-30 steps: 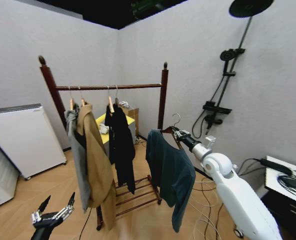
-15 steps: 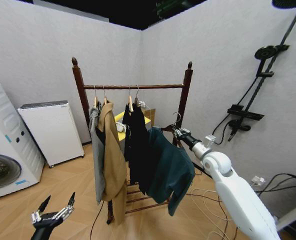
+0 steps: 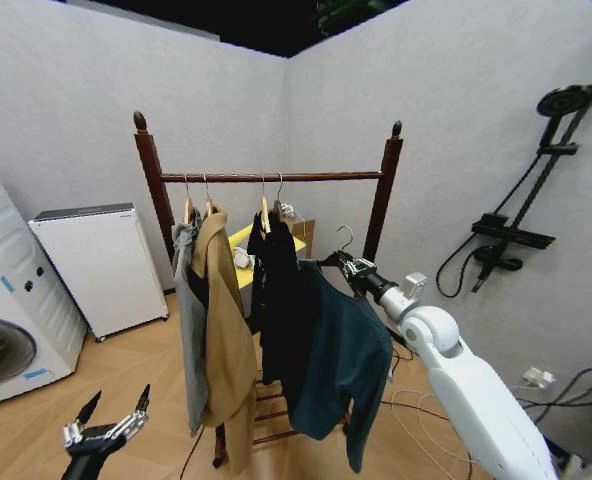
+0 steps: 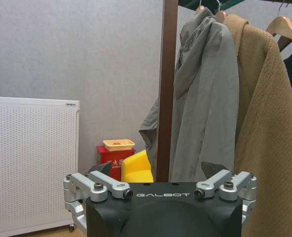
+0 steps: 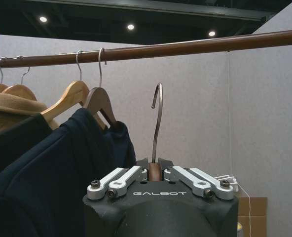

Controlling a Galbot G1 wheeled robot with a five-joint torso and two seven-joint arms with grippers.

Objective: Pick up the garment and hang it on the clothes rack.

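Note:
The garment (image 3: 344, 355), a long teal jacket, hangs from a hanger whose neck my right gripper (image 3: 348, 264) is shut on. It sits just in front of the clothes rack (image 3: 276, 177), beside the right post (image 3: 383, 195) and touching the black coat. In the right wrist view the right gripper (image 5: 155, 169) clamps the hanger neck, and the metal hook (image 5: 157, 116) stands upright below the crossbar (image 5: 195, 47), apart from it. My left gripper (image 3: 106, 428) hangs low at the left, open and holding nothing; in its wrist view the left gripper (image 4: 158, 170) faces the rack's left post (image 4: 166, 89).
On the bar hang a grey coat (image 3: 187, 300), a tan coat (image 3: 224, 330) and a black coat (image 3: 278, 300) on wooden hangers. A washing machine (image 3: 1, 300) and a white unit (image 3: 96, 265) stand left. A shower fixture (image 3: 521, 235) is on the right wall, cables on the floor.
The whole head view has swung, so the camera moved. The rack now looks nearer, and the teal garment sits closer to it, against the black coat, still held by my right gripper.

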